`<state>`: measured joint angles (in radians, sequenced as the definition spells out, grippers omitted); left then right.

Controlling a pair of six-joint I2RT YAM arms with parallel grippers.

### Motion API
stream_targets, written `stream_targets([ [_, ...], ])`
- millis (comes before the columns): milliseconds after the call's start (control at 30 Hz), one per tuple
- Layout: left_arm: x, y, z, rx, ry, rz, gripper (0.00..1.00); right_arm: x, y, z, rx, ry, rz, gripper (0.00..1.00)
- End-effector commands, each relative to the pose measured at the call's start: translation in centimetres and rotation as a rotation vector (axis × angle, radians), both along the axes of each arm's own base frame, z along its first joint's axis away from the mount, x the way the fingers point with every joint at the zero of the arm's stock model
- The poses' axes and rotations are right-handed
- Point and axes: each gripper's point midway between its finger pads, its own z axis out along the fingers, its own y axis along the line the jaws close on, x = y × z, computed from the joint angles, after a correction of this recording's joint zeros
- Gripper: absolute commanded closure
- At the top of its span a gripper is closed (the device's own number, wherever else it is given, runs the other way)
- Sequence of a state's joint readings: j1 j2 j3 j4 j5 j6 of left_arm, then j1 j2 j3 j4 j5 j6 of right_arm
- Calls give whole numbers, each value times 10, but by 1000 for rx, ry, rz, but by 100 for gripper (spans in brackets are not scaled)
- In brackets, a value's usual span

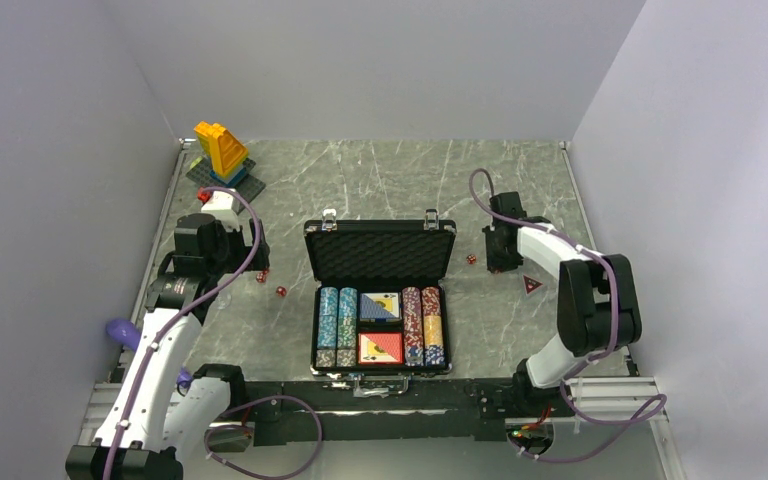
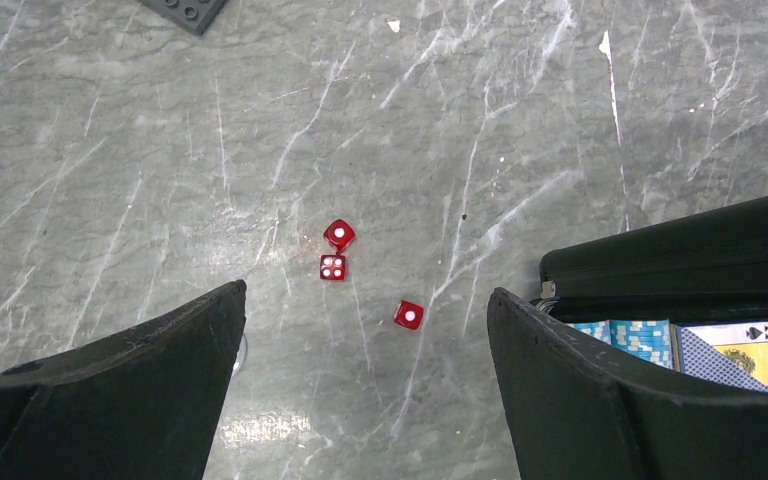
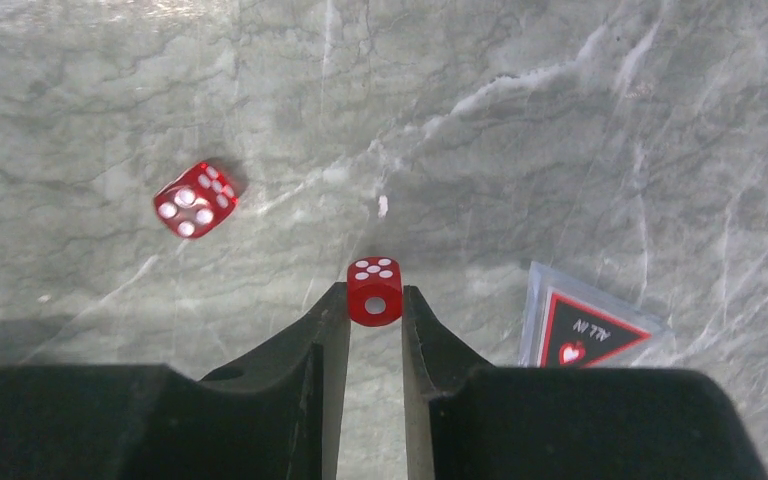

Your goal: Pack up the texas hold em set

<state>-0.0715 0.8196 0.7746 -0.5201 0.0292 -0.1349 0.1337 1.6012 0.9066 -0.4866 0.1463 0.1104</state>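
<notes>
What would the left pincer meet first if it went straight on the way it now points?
Most likely the nearest red die, lying on the table in line with the gap of the open left pincer. Depth is unclear; it could land on bare table beside it.

So the black case (image 1: pixel 380 372) sits open mid-surface (image 1: pixel 380 180), with its foam lid (image 1: pixel 380 252) standing up at the back. Inside there are chip rows (image 1: pixel 337 325) down both sides and two card decks (image 1: pixel 380 306) in the middle, one behind the other. Three red dice (image 1: pixel 281 291) lie loose just left of it, and another die (image 1: pixel 470 260) is on the right, near a little triangle card (image 1: pixel 531 284). The brick tower (image 1: pixel 222 152) is off in the far left corner. The left arm (image 1: pixel 205 245) hangs near the left dice, and the right arm (image 1: pixel 550 250) reaches down beside the right die.
</notes>
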Motion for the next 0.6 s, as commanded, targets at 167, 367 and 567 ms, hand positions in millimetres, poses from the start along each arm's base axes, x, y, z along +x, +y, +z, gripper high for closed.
stream_targets([
  [167, 5, -3, 26, -13, -85, -17, 6, -29, 36, 73, 137, -119, -95, 100],
  [367, 6, -6, 26, -26, -80, -30, 6, -88, 98, 86, 328, -155, -117, 100],
  [567, 5, -9, 25, -37, -78, -40, 6, -119, 172, 99, 529, -156, -118, 100],
])
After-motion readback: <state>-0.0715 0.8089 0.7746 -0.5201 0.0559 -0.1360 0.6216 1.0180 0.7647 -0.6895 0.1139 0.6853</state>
